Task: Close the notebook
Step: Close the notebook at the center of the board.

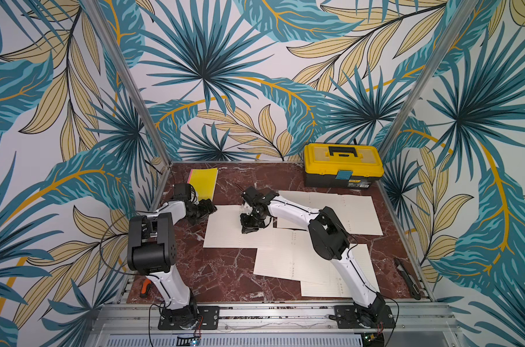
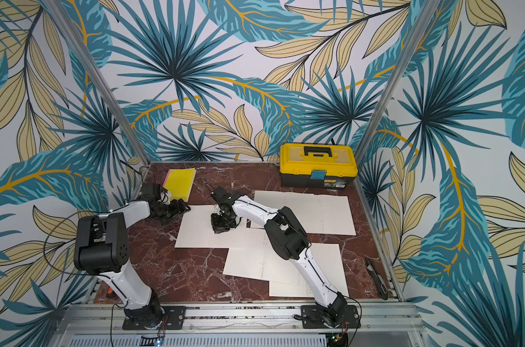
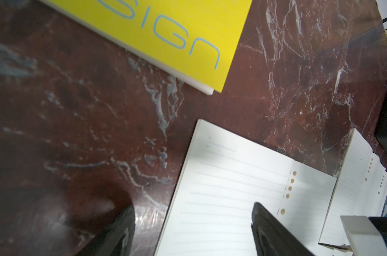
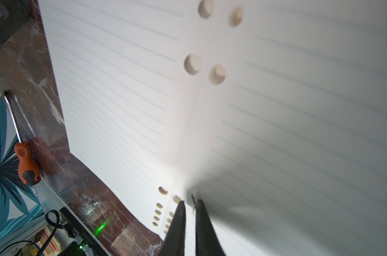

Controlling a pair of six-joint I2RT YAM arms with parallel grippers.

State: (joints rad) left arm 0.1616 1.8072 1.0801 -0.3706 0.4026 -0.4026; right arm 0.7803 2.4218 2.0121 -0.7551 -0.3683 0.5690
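One lined, hole-punched notebook (image 1: 225,234) on veined marble (image 1: 225,270)

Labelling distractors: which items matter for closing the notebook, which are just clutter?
Job: open notebook, right gripper on it, left gripper at its edge.
Clutter: other open notebooks back right, front centre, front right; closed yellow notebook; yellow toolbox; utility knife; orange screwdriver.
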